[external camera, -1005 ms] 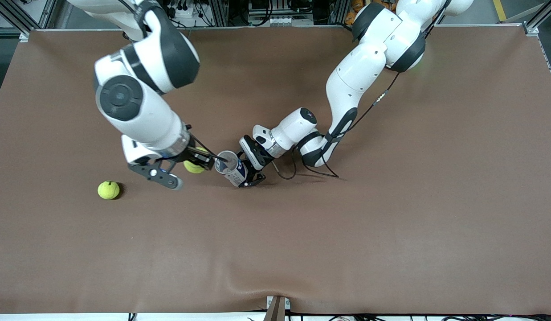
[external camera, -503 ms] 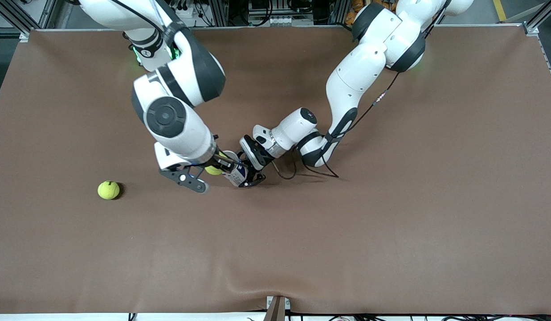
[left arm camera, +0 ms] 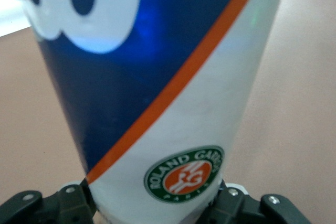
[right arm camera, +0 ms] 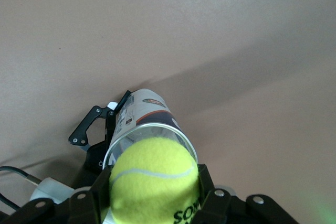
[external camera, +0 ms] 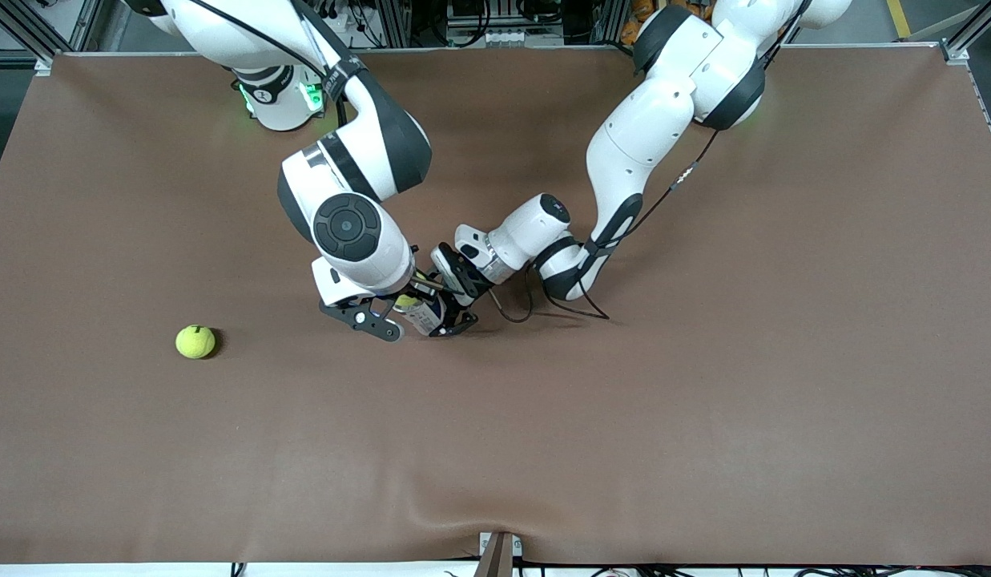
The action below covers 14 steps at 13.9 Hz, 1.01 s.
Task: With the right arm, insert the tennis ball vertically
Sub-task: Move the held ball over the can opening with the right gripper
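A yellow-green tennis ball (right arm camera: pixel 153 184) sits between the fingers of my right gripper (right arm camera: pixel 154 182), which is shut on it. The ball hangs right over the open mouth of a clear tennis ball can (right arm camera: pixel 143 115) with a blue, white and orange label. In the front view the right gripper (external camera: pixel 404 303) and its ball (external camera: pixel 404 302) cover the can's mouth, so only the can's lower body (external camera: pixel 425 320) shows. My left gripper (left arm camera: pixel 155 203) is shut on the can (left arm camera: pixel 157 77) near its base and holds it upright on the table, slightly tilted.
A second tennis ball (external camera: pixel 195 341) lies loose on the brown table mat (external camera: pixel 623 417), toward the right arm's end and a little nearer the front camera than the can. A black cable (external camera: pixel 515 308) loops beside the left wrist.
My right arm swung toward the can with the ball, from beside it to over its open mouth. The left arm and the can have stayed put.
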Each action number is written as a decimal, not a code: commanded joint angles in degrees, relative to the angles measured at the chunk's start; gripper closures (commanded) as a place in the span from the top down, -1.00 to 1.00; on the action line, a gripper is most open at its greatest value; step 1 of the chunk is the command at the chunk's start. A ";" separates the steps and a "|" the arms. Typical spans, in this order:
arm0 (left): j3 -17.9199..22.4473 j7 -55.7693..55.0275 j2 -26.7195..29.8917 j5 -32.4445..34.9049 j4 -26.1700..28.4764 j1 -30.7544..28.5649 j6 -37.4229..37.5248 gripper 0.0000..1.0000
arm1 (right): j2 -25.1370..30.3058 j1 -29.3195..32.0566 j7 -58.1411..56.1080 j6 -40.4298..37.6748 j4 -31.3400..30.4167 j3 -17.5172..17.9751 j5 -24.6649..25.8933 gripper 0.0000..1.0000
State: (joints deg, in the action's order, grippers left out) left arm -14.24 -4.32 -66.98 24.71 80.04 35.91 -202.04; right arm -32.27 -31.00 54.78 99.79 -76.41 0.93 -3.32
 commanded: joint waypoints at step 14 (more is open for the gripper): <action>0.88 0.28 -0.52 -1.16 -1.29 0.56 -1.69 0.56 | 6.60 7.95 -13.26 -9.42 0.12 -0.58 -0.64 1.00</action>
State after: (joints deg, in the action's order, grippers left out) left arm -13.85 -4.32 -66.99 24.68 79.67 35.87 -202.52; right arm -29.25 -27.29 47.18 93.68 -75.43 -0.30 -3.32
